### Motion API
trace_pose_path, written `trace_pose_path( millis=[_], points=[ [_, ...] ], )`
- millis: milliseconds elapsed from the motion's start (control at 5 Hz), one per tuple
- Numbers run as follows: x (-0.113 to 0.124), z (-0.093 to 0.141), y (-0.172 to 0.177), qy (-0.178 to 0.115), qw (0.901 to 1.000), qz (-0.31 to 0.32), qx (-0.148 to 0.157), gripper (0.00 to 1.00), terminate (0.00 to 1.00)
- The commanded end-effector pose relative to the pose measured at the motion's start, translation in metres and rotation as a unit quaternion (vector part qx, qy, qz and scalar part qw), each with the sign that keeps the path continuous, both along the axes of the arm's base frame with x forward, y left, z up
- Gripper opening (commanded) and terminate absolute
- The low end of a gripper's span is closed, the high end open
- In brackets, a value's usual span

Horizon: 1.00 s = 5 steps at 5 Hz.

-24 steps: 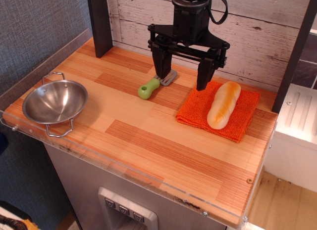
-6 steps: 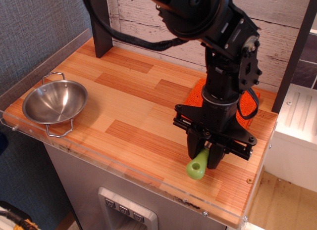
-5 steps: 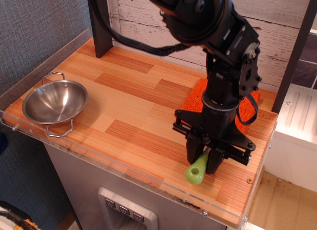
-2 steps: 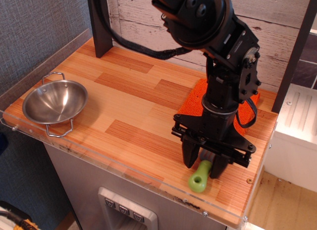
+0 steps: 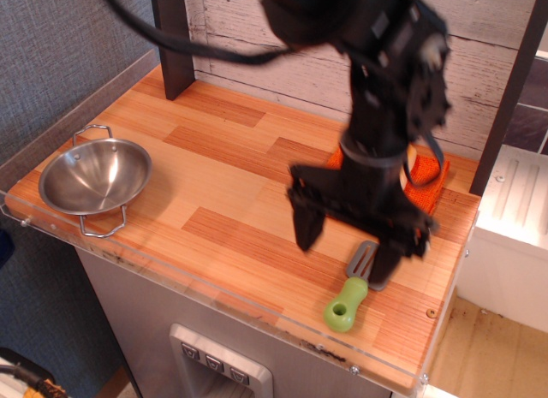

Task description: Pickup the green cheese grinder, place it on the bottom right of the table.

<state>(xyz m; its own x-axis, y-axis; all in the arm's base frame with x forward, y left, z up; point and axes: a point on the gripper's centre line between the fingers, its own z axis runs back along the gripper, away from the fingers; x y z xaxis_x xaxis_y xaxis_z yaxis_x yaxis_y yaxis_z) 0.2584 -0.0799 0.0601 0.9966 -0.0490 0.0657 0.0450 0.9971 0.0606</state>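
The green cheese grinder (image 5: 346,301) lies flat on the table (image 5: 214,184) near its front right edge, green handle toward the front, grey metal head (image 5: 363,261) pointing back. My gripper (image 5: 347,240) is open and empty, raised above the grinder's head, one finger on each side of it and apart from it. The arm is blurred with motion.
A steel bowl (image 5: 94,177) with wire handles sits at the left edge. An orange cloth (image 5: 428,171) lies at the back right, mostly hidden behind the arm, with a sliver of the bread roll (image 5: 408,170) showing. A clear acrylic rim (image 5: 257,317) lines the front edge.
The gripper carried the grinder from the back middle to the front right, set it down, opened, and has now lifted off it.
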Motion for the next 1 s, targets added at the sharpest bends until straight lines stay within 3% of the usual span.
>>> trace_pose_path(
  millis=[0, 600, 800],
  points=[
    [-0.0037, 0.0306, 0.0319, -0.025, 0.9985, 0.048, -0.004, 1.00, 0.00],
    [-0.0008, 0.0235, 0.0315, -0.013, 0.9993, 0.030, -0.018, 1.00, 0.00],
    [-0.0008, 0.0235, 0.0315, -0.013, 0.9993, 0.030, -0.018, 1.00, 1.00]
  ],
)
